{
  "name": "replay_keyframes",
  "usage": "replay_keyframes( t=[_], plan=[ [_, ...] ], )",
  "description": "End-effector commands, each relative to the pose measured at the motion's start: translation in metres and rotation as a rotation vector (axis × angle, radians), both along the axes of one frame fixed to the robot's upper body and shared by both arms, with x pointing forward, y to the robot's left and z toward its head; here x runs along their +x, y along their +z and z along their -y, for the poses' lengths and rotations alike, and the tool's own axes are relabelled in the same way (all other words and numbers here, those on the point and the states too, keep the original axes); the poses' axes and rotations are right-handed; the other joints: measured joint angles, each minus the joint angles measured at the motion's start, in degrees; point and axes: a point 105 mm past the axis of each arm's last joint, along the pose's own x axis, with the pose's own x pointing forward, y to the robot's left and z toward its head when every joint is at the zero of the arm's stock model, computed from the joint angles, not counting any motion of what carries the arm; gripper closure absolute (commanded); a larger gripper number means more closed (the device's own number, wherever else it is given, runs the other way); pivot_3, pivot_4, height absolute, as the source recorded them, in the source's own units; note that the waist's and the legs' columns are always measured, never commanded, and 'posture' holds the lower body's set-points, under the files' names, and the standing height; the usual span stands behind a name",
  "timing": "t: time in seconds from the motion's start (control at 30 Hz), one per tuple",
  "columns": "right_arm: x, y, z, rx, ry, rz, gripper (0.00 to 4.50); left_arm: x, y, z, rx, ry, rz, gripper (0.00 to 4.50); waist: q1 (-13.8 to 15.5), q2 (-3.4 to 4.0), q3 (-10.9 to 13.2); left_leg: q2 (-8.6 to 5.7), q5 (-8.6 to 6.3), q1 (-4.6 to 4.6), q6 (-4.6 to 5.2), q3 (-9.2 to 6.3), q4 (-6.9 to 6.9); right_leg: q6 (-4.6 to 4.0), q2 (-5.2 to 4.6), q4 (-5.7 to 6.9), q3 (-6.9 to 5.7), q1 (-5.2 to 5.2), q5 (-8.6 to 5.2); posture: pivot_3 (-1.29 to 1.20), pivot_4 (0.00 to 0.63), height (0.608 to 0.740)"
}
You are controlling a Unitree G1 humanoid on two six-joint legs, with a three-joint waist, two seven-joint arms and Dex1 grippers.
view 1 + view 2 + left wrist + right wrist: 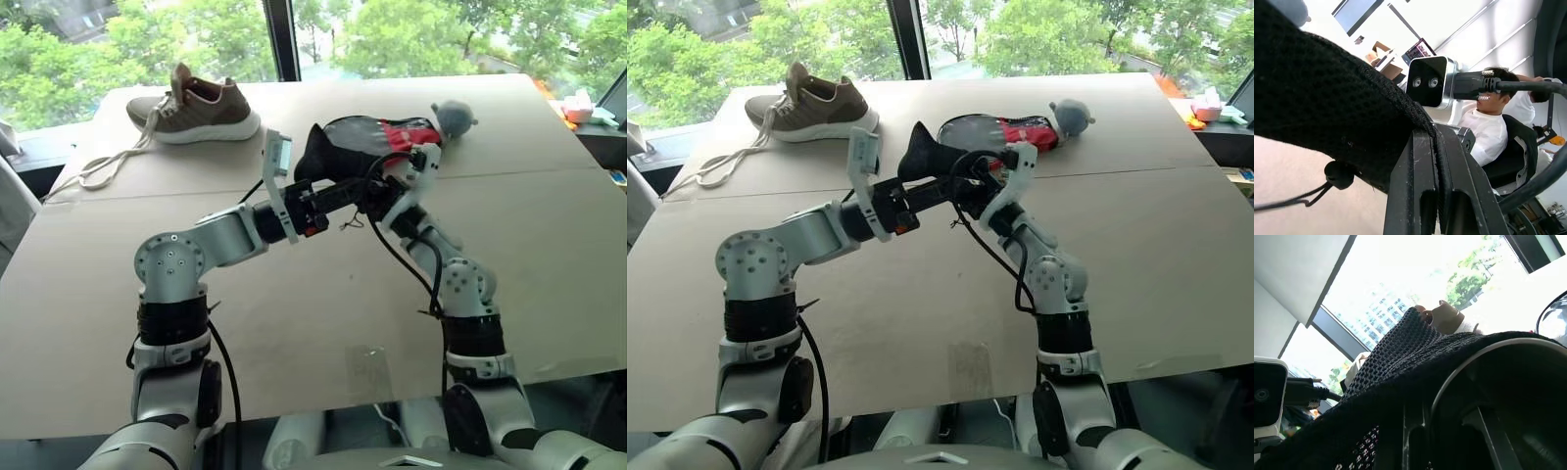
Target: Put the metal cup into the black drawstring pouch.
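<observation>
A broad tan counter (294,323) carries the scene, windows and green trees behind it. Above its middle the black drawstring pouch (338,147) hangs lifted between the robot's two arms, its soft mesh fabric bunched into a peak toward the left arm. The left end effector (1436,147) is clamped tight on a fold of the pouch's edge — in the left wrist view the two black fingers (1410,191) stand pressed together with cloth pinched between them, a cord toggle dangling just beside.

The right end effector (387,181) reaches up into the pouch from the other side; its fingers are nearly closed, though whether they are starting to part cannot be told. In the right wrist view a curved silver rim, seemingly the metal cup (1484,367), sits right at the mesh, with pouch fabric draped over and around it.

Behind the pouch lies a black-and-red paddle-shaped case (1014,129), a small grey plush toy (1070,116) at its far end. A brown shoe (201,108) with a white sole rests near the far left corner, its white laces (113,162) trailing toward the counter's edge. A seated person in a white shirt (1488,132) shows past the left wrist.
</observation>
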Motion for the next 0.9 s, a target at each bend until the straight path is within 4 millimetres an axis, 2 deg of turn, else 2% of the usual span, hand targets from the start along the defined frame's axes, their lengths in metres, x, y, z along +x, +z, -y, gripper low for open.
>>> replay_keyframes(
  t=[0.03,0.2,0.27,0.47,0.6,0.7,0.9],
  plan=[
    [-0.004,0.001,0.004,-0.187,-0.050,0.148,2.64,-0.013,0.014,0.005,-0.045,-0.071,0.063,4.50,0.0,0.00,0.0,-0.02,0.00,0.00,0.00,0.02,0.01,0.01,0.00,-0.02,0.01,0.00,0.00,0.00,0.150,0.736],
    [-0.023,-0.012,-0.011,-0.702,-0.001,0.607,0.33,-0.008,0.013,0.004,-0.044,-0.044,0.057,4.50,-0.3,0.00,0.0,-0.03,0.00,0.01,0.00,0.11,0.01,0.03,0.02,-0.02,0.05,0.00,-0.01,0.00,0.150,0.736],
    [-0.030,-0.016,-0.011,-0.847,0.034,0.772,0.33,-0.002,0.013,0.001,-0.052,-0.018,0.052,4.50,-0.2,-0.01,0.0,-0.04,0.00,0.02,0.00,0.11,0.03,0.05,0.03,-0.02,0.04,0.01,-0.02,0.00,0.150,0.736],
    [-0.041,-0.023,0.002,-1.149,0.109,1.109,0.33,0.010,0.017,0.003,-0.095,0.014,0.028,4.50,0.1,-0.04,0.0,-0.01,0.01,0.01,-0.01,0.10,0.08,0.04,0.04,-0.02,0.06,0.03,-0.01,0.00,0.150,0.736],
    [-0.042,-0.027,0.007,-1.204,0.127,1.155,0.33,0.013,0.020,0.005,-0.110,0.014,0.025,4.50,0.1,-0.07,0.0,-0.01,0.01,-0.01,-0.01,0.09,0.15,0.05,0.00,-0.08,0.05,0.06,-0.01,0.00,0.150,0.736],
    [-0.042,-0.033,0.006,-1.230,0.134,1.166,0.33,0.010,0.030,0.010,-0.159,-0.016,0.034,4.50,0.1,-0.07,0.0,0.03,0.01,0.00,-0.01,0.09,0.13,0.04,0.02,-0.06,0.05,0.05,-0.01,0.00,0.150,0.736],
    [-0.040,-0.024,0.002,-1.186,0.082,1.148,0.33,0.008,0.030,0.012,-0.155,-0.022,0.032,4.50,0.1,-0.07,0.0,0.03,0.01,0.00,-0.02,0.08,0.13,0.03,0.02,-0.06,0.06,0.05,-0.01,0.00,0.150,0.736]
  ],
)
